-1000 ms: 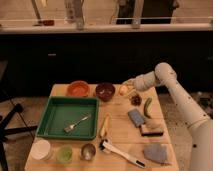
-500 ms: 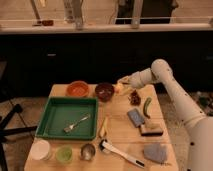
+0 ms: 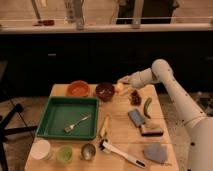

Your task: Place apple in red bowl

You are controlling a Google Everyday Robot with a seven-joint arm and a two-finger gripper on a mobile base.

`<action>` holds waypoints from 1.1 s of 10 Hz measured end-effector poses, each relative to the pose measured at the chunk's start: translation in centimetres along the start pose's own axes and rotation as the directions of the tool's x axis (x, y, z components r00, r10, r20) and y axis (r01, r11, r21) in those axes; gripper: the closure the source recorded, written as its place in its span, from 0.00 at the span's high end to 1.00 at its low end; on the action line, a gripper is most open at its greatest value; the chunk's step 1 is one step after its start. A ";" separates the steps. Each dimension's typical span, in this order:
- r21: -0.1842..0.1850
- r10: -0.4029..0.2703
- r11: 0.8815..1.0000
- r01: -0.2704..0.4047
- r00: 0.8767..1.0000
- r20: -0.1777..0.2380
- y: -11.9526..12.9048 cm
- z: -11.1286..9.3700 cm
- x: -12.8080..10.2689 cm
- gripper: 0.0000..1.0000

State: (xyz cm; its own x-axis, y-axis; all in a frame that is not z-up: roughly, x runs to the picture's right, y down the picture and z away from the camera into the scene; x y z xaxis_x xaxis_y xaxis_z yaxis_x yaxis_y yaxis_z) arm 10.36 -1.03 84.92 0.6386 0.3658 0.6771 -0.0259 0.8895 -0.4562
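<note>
The apple [image 3: 119, 88] is small, round and yellow-orange. My gripper [image 3: 121, 84] is shut on it and holds it well above the table, at the right rim of the dark maroon bowl [image 3: 104, 91]. The arm reaches in from the right. The red bowl [image 3: 78, 88] is shallow and orange-red. It stands at the back of the table, left of the dark bowl, about one bowl's width left of the apple.
A green tray [image 3: 57, 131] with a fork [image 3: 76, 123] fills the left. A green pepper [image 3: 147, 107], a dark red item [image 3: 135, 96], a sponge [image 3: 135, 117], a brush [image 3: 150, 130], a yellowish strip [image 3: 105, 126], cups [image 3: 64, 153] and a grey cloth [image 3: 155, 152] lie around.
My gripper has carried the apple left and slightly up, from just right of the dark bowl to its right rim. Nothing else moved.
</note>
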 end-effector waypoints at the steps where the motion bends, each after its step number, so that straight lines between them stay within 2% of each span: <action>1: 0.024 0.000 1.000 -0.001 1.000 0.007 -0.3 0.3 -0.3 0.00; 6: 0.129 0.060 0.989 -0.069 0.995 0.074 -2.3 2.7 -1.2 0.00; 8: 0.147 0.080 0.985 -0.093 0.993 0.092 -3.2 3.9 -1.5 0.00; 9: 0.153 0.089 0.983 -0.104 0.990 0.106 -3.9 5.2 -2.2 0.00; 11: 0.152 0.096 0.982 -0.116 0.987 0.132 -4.9 7.0 -3.1 0.00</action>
State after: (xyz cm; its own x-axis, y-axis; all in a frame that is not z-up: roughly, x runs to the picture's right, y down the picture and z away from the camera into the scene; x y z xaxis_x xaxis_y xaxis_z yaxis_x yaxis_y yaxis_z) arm 3.12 -4.64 89.11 0.5260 0.4826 0.7003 -0.2160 0.8722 -0.4388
